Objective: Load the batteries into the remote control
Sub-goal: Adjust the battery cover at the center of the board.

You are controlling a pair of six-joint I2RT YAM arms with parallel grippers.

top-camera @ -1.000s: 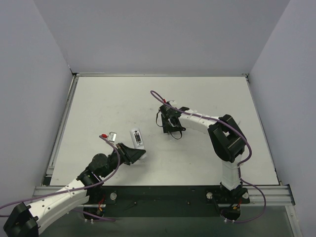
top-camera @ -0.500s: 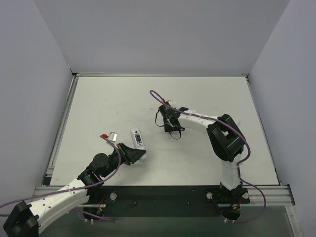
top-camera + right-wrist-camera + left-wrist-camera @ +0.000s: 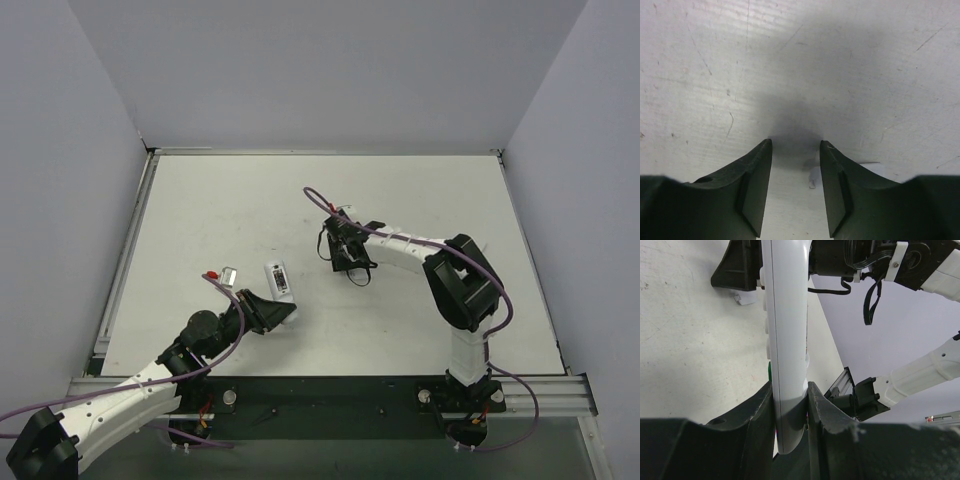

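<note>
My left gripper (image 3: 272, 306) is shut on the near end of the white remote control (image 3: 277, 279) and holds it over the table. In the left wrist view the remote (image 3: 785, 315) stands edge-on between the fingers (image 3: 760, 410), its buttons facing left. A dark patch shows on its upper face in the top view. My right gripper (image 3: 347, 260) points down at the table, open, and a small flat white cover piece (image 3: 795, 200) lies mostly under its right finger. The same piece shows under that gripper in the left wrist view (image 3: 742, 299). No batteries can be made out in any view.
The white tabletop (image 3: 220, 210) has grey walls on three sides and a metal rail (image 3: 330, 382) along its near edge. The right arm (image 3: 455, 280) bends over the right half of the table. Scratches mark the table surface (image 3: 715, 75).
The right gripper has shifted very slightly over the cover piece. The left arm and the remote have not moved.
</note>
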